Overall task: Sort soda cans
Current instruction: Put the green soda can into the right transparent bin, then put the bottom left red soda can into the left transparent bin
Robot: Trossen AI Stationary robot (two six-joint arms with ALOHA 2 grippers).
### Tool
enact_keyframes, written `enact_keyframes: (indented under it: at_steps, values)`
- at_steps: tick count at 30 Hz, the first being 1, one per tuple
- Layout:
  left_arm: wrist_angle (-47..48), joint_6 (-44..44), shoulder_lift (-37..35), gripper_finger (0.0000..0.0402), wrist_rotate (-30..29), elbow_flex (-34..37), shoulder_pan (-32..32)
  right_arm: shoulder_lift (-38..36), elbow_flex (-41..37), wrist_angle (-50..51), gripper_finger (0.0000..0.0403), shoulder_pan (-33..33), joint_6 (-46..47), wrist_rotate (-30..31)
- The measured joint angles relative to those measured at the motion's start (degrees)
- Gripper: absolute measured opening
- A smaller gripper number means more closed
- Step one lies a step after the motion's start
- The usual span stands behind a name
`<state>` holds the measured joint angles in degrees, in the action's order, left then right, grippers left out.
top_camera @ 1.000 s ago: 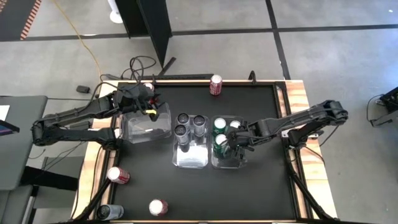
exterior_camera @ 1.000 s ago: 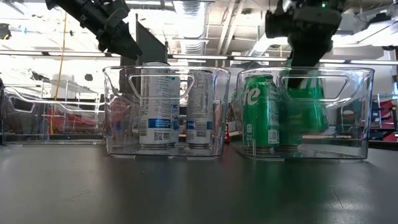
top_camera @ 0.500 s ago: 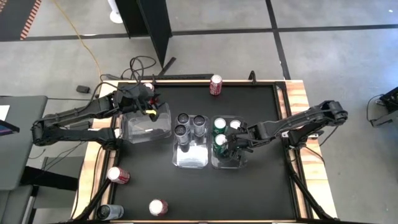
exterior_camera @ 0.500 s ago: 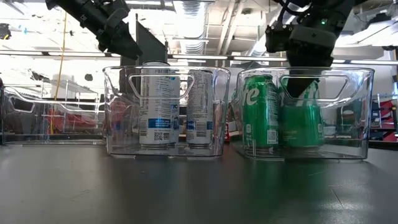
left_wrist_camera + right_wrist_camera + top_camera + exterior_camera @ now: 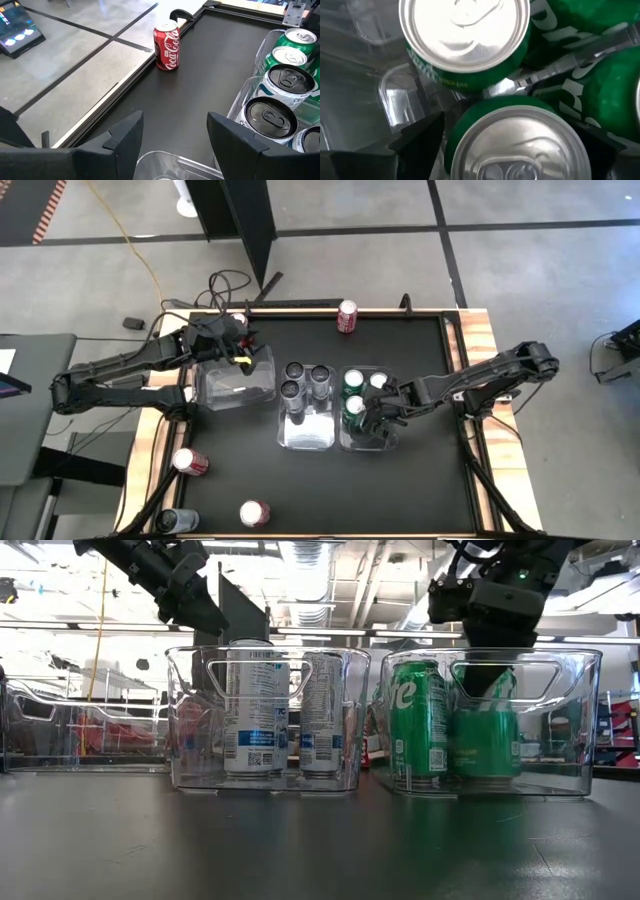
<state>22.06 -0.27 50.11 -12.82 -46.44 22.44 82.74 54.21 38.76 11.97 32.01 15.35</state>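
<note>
Cans (image 5: 515, 145) look light, smooth, dentable: grip mid-wall; right claw (image 5: 372, 418), right of centre, spread around a green one; left claw (image 5: 175, 135), upper left, apart, empty

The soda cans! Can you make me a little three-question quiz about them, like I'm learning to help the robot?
1. Multiple choice: What colour are the cans in the bin under the right gripper? A red, B green, C blue.
2. True or false: The red can at the table's far edge is lying on its side.
3. Fill in: The left gripper hovers over a clear bin that holds ___ cans.

Key
1. B: the green cans stand in the right-hand bin.
2. False: it stands upright.
3. No cans: that bin is empty.
</note>
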Motion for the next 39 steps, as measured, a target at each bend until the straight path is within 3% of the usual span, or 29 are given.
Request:
enact_keyframes:
  at_steps: [17, 26, 39]
  values:
    - [0.02, -0.19, 0.00, 0.0215, 0.00, 0.00, 0.00, 0.02, 6.63, 8.01, 0.0388, 0.07, -2.78, 0.24]
    - [0.02, -0.20, 0.00, 0.0215, 0.00, 0.00, 0.00, -1.40, 12.69, 10.93, 0.0388, 1.35, -8.94, 2.98]
    - [2.73, -1.81, -0.02, 0.0215, 0.09, -0.02, 0.00, -4.81, 14.15, -6.80, 0.0365, 2.29, -28.69, 4.52]
